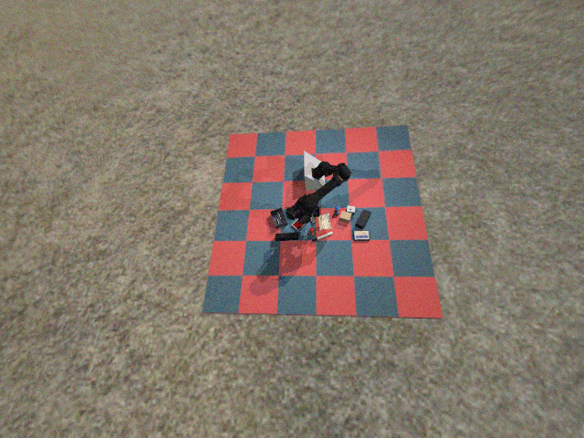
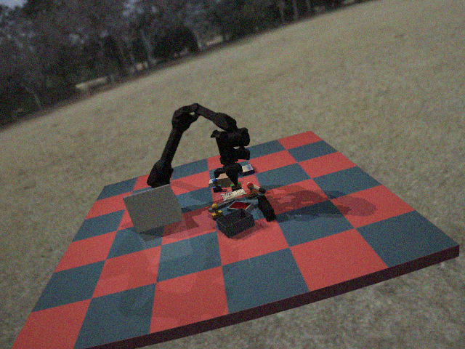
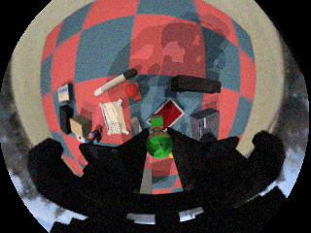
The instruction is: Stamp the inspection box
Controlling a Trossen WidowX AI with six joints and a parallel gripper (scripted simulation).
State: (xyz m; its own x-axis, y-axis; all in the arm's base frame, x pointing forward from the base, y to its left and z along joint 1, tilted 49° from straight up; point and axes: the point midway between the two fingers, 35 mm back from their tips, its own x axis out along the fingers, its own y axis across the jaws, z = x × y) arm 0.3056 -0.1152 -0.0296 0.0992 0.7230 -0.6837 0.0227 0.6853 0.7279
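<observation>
My gripper (image 2: 235, 183) (image 3: 157, 130) is shut on a green stamp (image 2: 236, 186) (image 3: 159, 147), with its round knob toward the wrist camera. It is held above the bench between the pad and card; the exact height is unclear. The red ink pad (image 1: 298, 224) (image 2: 239, 205) (image 3: 168, 114) lies open, just beyond the stamp in the wrist view. The white card (image 1: 324, 221) (image 2: 232, 194) (image 3: 114, 116) lies to its left there, with dark marks; the box and lettering cannot be read. A red-knobbed stamp (image 2: 250, 185) (image 3: 131, 90) and a blue-knobbed stamp (image 2: 215, 181) stand near the card.
A dark open bin (image 1: 278, 218) (image 2: 235, 224) and long black block (image 1: 286, 236) (image 2: 266, 207) flank the pad. A marker (image 1: 324, 234) (image 3: 113, 83), tan block (image 1: 345, 217) (image 3: 80, 125) and blue-and-white box (image 1: 361, 234) lie around the card. A yellow-knobbed stamp (image 2: 214, 206) and pale panel (image 2: 153, 208) stand nearby.
</observation>
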